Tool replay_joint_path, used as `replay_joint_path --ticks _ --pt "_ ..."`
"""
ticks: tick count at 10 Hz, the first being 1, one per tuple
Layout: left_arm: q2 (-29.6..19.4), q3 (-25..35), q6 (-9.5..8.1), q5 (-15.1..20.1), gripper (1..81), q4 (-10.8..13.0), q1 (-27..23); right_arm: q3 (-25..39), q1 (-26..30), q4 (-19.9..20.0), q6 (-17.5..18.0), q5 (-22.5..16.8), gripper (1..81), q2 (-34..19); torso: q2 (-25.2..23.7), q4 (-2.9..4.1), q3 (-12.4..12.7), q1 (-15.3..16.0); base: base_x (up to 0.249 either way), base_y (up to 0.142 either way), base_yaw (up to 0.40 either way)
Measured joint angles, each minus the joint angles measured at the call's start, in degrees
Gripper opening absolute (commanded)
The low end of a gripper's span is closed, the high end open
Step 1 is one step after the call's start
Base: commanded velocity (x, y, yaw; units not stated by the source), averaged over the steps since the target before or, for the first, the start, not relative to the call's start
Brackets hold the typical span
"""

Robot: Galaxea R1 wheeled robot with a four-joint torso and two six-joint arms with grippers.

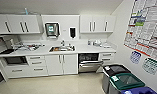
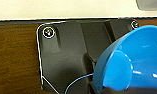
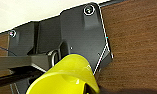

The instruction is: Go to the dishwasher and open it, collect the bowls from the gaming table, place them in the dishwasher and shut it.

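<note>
Dishwasher (image 1: 89, 62): built into the white base units, right of the sink (image 1: 62, 48), its door tipped partly open, dark interior showing above the steel front. Blue bowl (image 2: 134, 60): close against the left wrist camera; yellow bowl (image 3: 66, 76): close against the right one. Whether the fingers grip them cannot be told. White counter (image 1: 44, 51) carries clutter; wall cupboards (image 1: 19, 23) above; bins (image 1: 124, 81) and posters (image 1: 145, 27) at right; pale floor (image 1: 56, 85).
</note>
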Motion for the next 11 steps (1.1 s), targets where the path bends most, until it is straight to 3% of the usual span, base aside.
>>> replay_joint_path --ticks 11 --pt "-0.29 -0.22 0.00 0.16 1.0 -0.02 0.22 0.22 -0.52 -0.12 0.00 -0.09 1.0 0.33 -0.02 0.00 0.00 -0.07 0.135 0.000 0.000"
